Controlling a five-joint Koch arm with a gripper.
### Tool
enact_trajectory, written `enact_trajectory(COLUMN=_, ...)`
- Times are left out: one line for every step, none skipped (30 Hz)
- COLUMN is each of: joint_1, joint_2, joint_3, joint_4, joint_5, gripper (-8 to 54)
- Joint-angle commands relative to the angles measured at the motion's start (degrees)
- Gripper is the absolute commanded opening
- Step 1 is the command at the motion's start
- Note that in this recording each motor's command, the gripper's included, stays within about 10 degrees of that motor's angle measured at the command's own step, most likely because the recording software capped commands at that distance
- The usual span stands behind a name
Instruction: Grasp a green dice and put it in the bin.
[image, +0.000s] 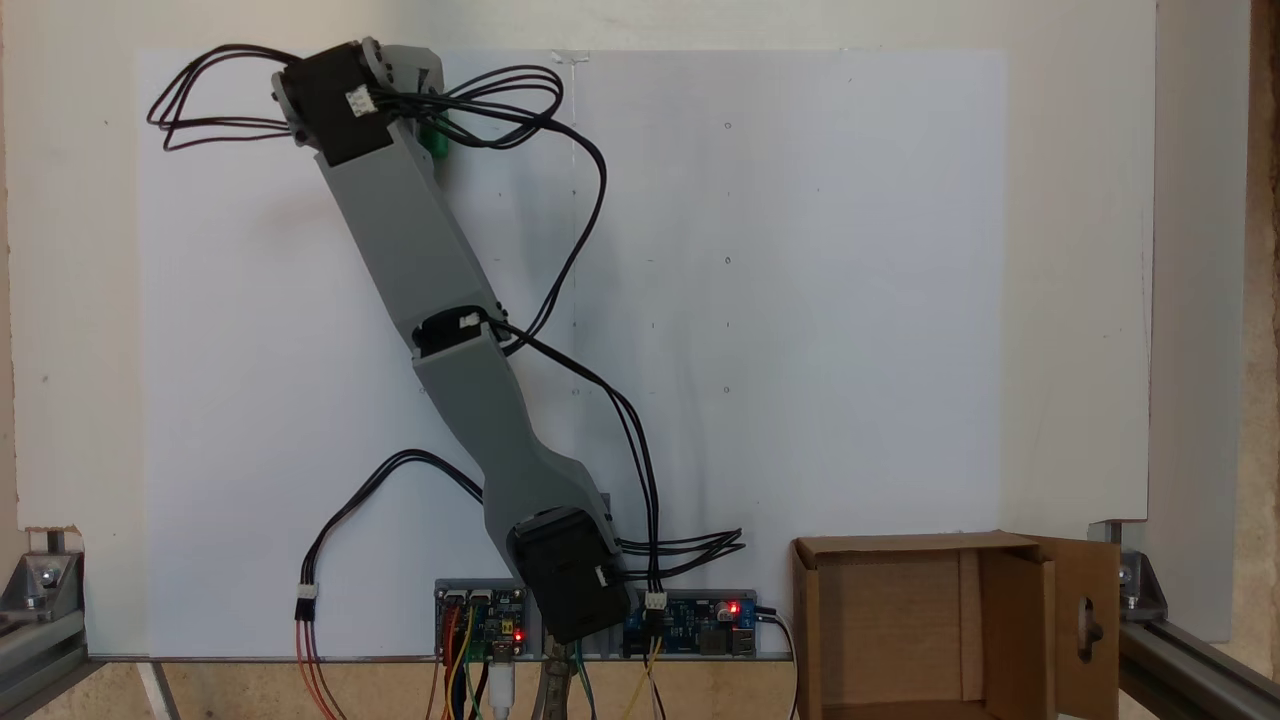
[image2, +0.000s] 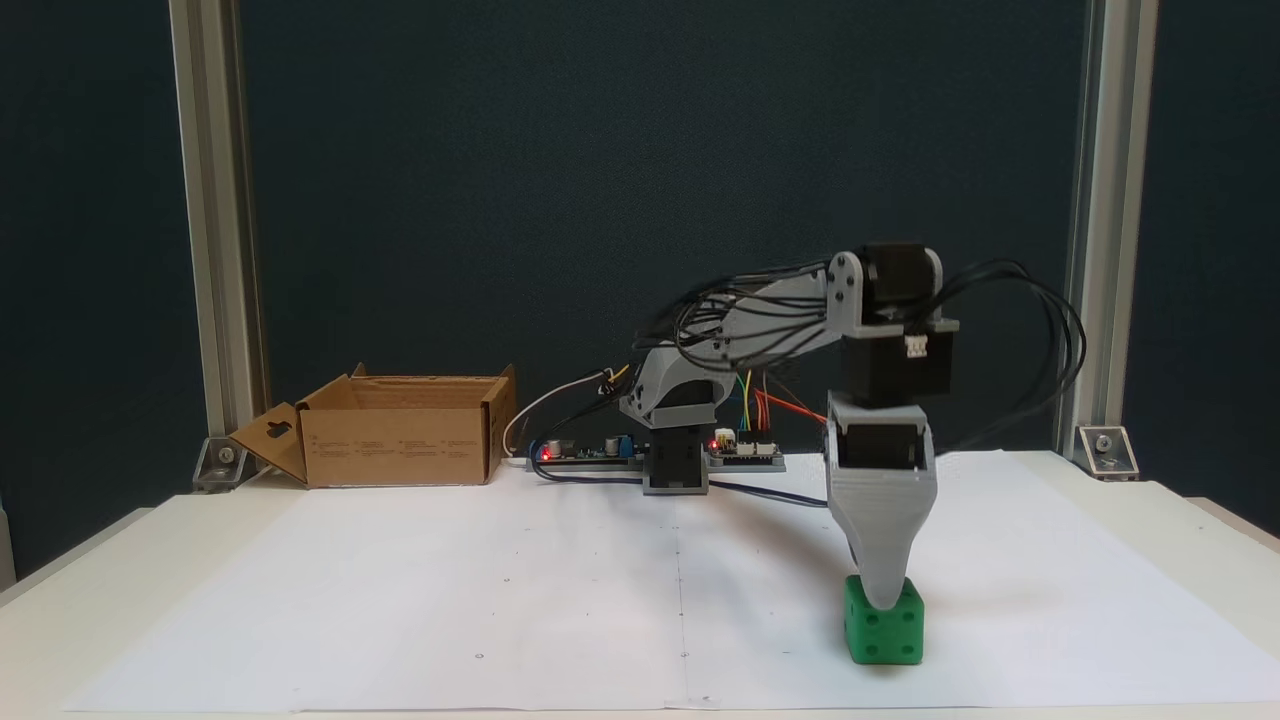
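Observation:
The green dice (image2: 868, 632) rests on the white paper near the table's front right in a fixed view; a sliver of the green dice (image: 434, 139) also peeks out from under the arm's wrist. My gripper (image2: 883, 598) points straight down at the dice, its grey front jaw lying over the upper middle of the near face. The other jaw is hidden behind, so I cannot tell whether it is open or shut. The bin (image2: 400, 432), an open brown cardboard box with a keyhole flap, stands at the back left, far from the dice, and the bin (image: 900, 546) sits at the bottom right from above.
Control boards (image2: 745, 455) with red lights and loose cables (image: 620, 420) lie around the arm's base. Aluminium posts (image2: 215, 250) stand at the back corners. The white paper sheet (image2: 450, 590) covers most of the tabletop between dice and box.

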Motion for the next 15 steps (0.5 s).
enact_trajectory(joint_1=-0.7, joint_2=0.6, joint_3=-0.8, joint_4=10.0, joint_5=3.8, gripper=43.9)
enact_trajectory(joint_1=-0.8, joint_2=0.5, joint_3=-0.6, joint_4=10.0, joint_5=3.9, gripper=43.9)
enact_trajectory(joint_1=-0.8, joint_2=0.4, joint_3=-0.3, joint_4=10.0, joint_5=3.9, gripper=43.9)
enact_trajectory(joint_1=-0.9, joint_2=0.4, joint_3=0.1, joint_4=10.0, joint_5=3.9, gripper=43.9)
enact_trajectory(joint_1=-1.0, joint_2=0.4, joint_3=0.5, joint_4=10.0, joint_5=3.9, gripper=43.9)
enact_trajectory(joint_1=-1.0, joint_2=0.4, joint_3=0.8, joint_4=10.0, joint_5=3.9, gripper=43.9)
enact_trajectory(joint_1=-1.1, joint_2=0.4, joint_3=0.9, joint_4=10.0, joint_5=3.9, gripper=43.9)
enact_trajectory(joint_1=-1.1, joint_2=0.4, joint_3=0.9, joint_4=10.0, joint_5=3.9, gripper=43.9)
enact_trajectory(joint_1=-1.2, joint_2=0.3, joint_3=1.0, joint_4=10.0, joint_5=3.9, gripper=43.9)
enact_trajectory(joint_1=-1.2, joint_2=0.3, joint_3=1.3, joint_4=10.0, joint_5=3.9, gripper=43.9)
enact_trajectory(joint_1=-1.3, joint_2=0.3, joint_3=1.8, joint_4=10.0, joint_5=3.8, gripper=43.9)
enact_trajectory(joint_1=-1.4, joint_2=0.3, joint_3=2.4, joint_4=10.0, joint_5=3.9, gripper=43.9)
enact_trajectory(joint_1=-1.4, joint_2=0.3, joint_3=2.6, joint_4=9.9, joint_5=3.8, gripper=43.9)
enact_trajectory(joint_1=-1.4, joint_2=0.3, joint_3=3.3, joint_4=10.0, joint_5=3.9, gripper=43.9)
enact_trajectory(joint_1=-1.4, joint_2=0.3, joint_3=4.0, joint_4=9.9, joint_5=3.9, gripper=43.9)
